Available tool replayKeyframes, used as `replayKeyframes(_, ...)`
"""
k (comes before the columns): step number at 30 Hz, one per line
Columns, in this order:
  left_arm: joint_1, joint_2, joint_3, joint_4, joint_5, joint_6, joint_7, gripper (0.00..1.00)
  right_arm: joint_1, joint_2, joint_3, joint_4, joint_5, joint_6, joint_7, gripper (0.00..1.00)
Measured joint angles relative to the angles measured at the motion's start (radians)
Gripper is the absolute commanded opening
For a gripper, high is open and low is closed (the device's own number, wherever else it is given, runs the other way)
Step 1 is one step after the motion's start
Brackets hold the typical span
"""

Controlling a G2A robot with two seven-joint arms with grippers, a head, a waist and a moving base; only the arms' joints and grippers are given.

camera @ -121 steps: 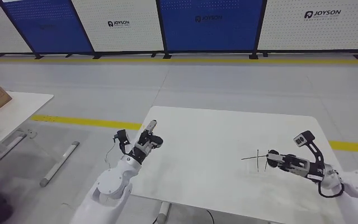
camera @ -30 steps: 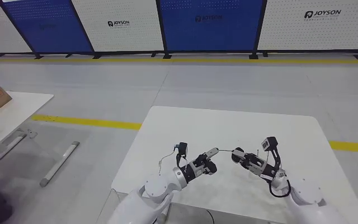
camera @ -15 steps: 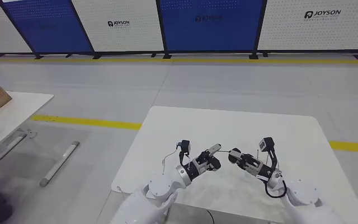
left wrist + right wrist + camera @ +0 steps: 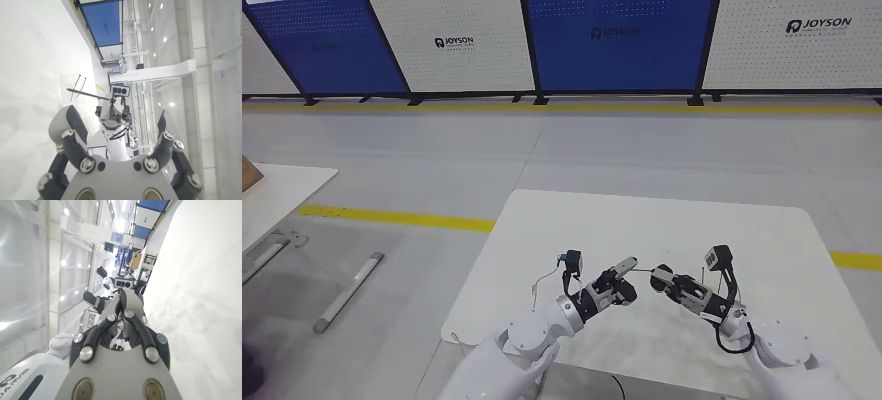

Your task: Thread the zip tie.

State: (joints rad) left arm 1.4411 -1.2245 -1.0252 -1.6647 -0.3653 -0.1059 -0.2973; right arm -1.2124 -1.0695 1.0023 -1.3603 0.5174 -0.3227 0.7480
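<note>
**Zip tie aloft, grippers nose to nose**

The right gripper (image 4: pixel 121 295) is pinched tight on the black zip tie (image 4: pixel 85 93). It holds the tie above the white table (image 4: pixel 642 215) near the front edge, tip toward the left gripper (image 4: pixel 118 115), whose fingers are spread wide. Two spare ties (image 4: pixel 82 85) lie on the table's right half. Beyond are the grey floor (image 4: pixel 542 150), a yellow line (image 4: pixel 392 217) and blue-and-white panels (image 4: pixel 617 45).

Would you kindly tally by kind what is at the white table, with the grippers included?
Zip ties: 3 (a held zip tie in the right gripper, two loose zip ties lying on the table)
Grippers: 2 (the right one shut, the left gripper open)
Tables: 1
Total: 6
</note>
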Motion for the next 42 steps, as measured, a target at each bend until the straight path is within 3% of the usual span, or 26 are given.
replayKeyframes(8, -0.051, -0.011, 0.024, 0.054, -0.030, -0.011, -0.002, 1.00, 0.000, 0.000, 0.000, 0.000, 0.000, 0.000, 0.000, 0.00)
replayKeyframes(20, -0.051, -0.011, 0.026, 0.055, -0.024, -0.009, 0.002, 1.00, 0.000, 0.000, 0.000, 0.000, 0.000, 0.000, 0.000, 0.00)
replayKeyframes(25, -0.064, -0.013, 0.026, 0.075, -0.002, -0.032, 0.020, 1.00, 0.000, 0.000, 0.000, 0.000, 0.000, 0.000, 0.000, 0.00)
replayKeyframes(27, -0.068, -0.013, 0.026, 0.083, 0.001, -0.040, 0.020, 0.85, 0.000, 0.000, 0.000, 0.000, 0.000, 0.000, 0.000, 0.00)
replayKeyframes(29, -0.069, -0.014, 0.027, 0.090, 0.001, -0.048, 0.022, 0.51, 0.000, 0.000, 0.000, 0.000, 0.000, 0.000, 0.000, 0.00)
replayKeyframes(30, -0.069, -0.014, 0.027, 0.093, 0.001, -0.051, 0.022, 0.47, 0.000, 0.000, 0.000, 0.000, 0.000, 0.000, 0.000, 0.00)
replayKeyframes(33, -0.072, -0.016, 0.033, 0.105, 0.002, -0.053, 0.018, 0.40, 0.000, 0.000, 0.000, 0.000, 0.000, 0.000, 0.000, 0.00)
replayKeyframes(42, -0.083, -0.020, 0.046, 0.127, -0.012, -0.053, 0.007, 0.36, 0.000, 0.000, 0.000, 0.000, 0.000, 0.000, 0.000, 0.00)
